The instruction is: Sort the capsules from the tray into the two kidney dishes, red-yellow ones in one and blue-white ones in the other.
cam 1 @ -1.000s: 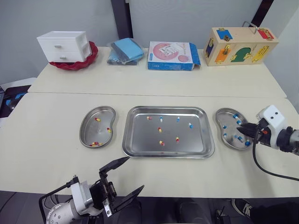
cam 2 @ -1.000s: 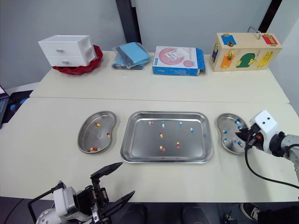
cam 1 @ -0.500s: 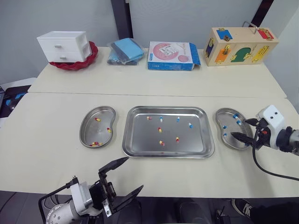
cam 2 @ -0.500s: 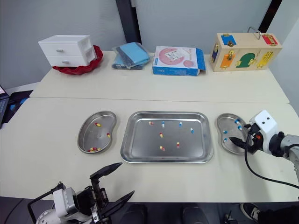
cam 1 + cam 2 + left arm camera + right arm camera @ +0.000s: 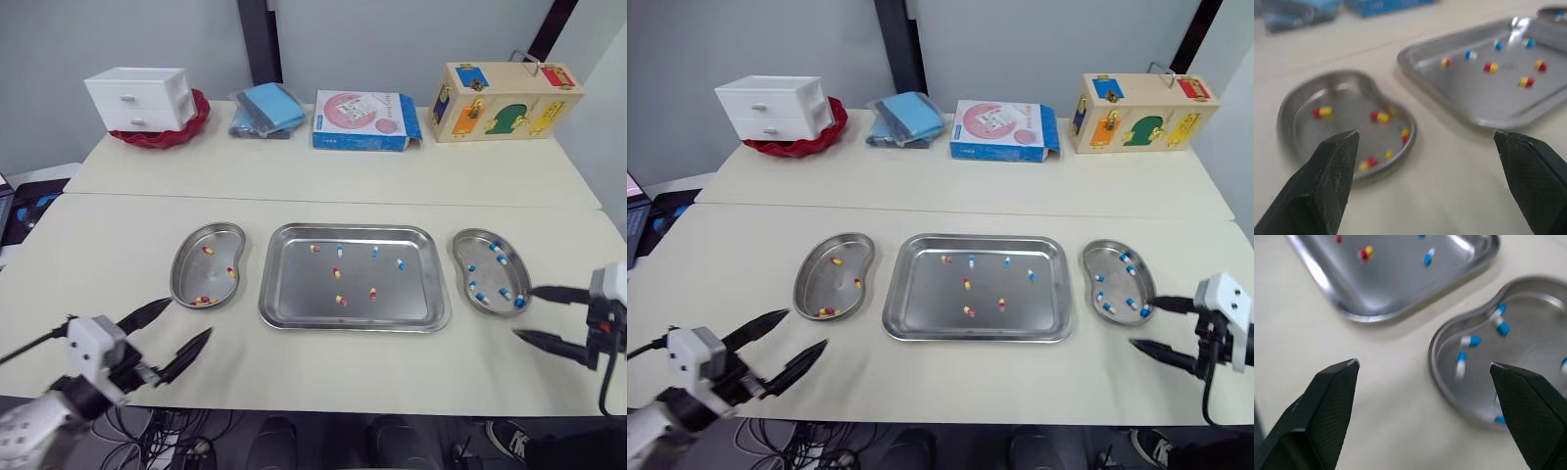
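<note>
Left claw and right claw both released, empty; I'd send right to the nearest blue-white capsule in the rectangular steel tray, pinching low.

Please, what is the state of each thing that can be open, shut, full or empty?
Left gripper: jaws open, empty.
Right gripper: jaws open, empty.
Tray: holds seven unsorted capsules.
Left kidney dish: holds red-yellow capsules only.
Right kidney dish: holds blue-white capsules only.
White drawer unit: drawers shut.
</note>
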